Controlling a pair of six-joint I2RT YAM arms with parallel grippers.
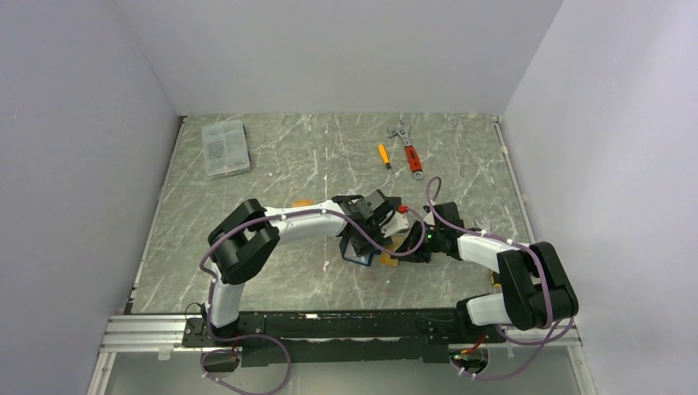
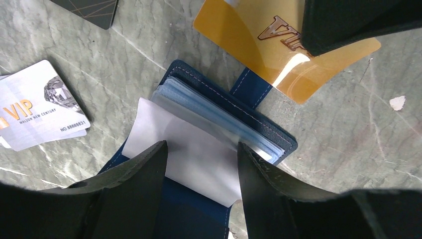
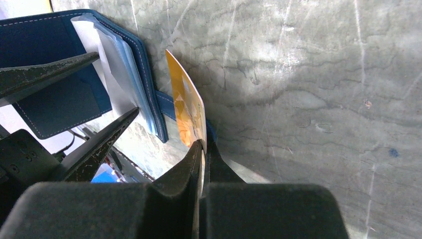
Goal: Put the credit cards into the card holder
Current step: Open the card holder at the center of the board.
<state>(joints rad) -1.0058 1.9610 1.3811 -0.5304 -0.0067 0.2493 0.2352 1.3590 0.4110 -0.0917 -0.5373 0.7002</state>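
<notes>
Just beside the card holder (image 3: pixel 50 107), right hand (image 3: pixel 201 147) clenches a gold card (image 3: pixel 186 107).

The grey marbled counter (image 1: pixel 272 271) carries an open navy card holder (image 2: pixel 219 112). Stacked silver VIP cards (image 2: pixel 42 107) lie just beside it, and a black card (image 2: pixel 88 7) a little farther off. Well beyond the card holder, toward the back wall, rest a red-handled adjustable wrench (image 1: pixel 409 150), an orange-handled screwdriver (image 1: pixel 383 155) and, further left, a clear compartment box (image 1: pixel 225 148). An orange sliver (image 1: pixel 301 203) near the card holder may be another card.
</notes>
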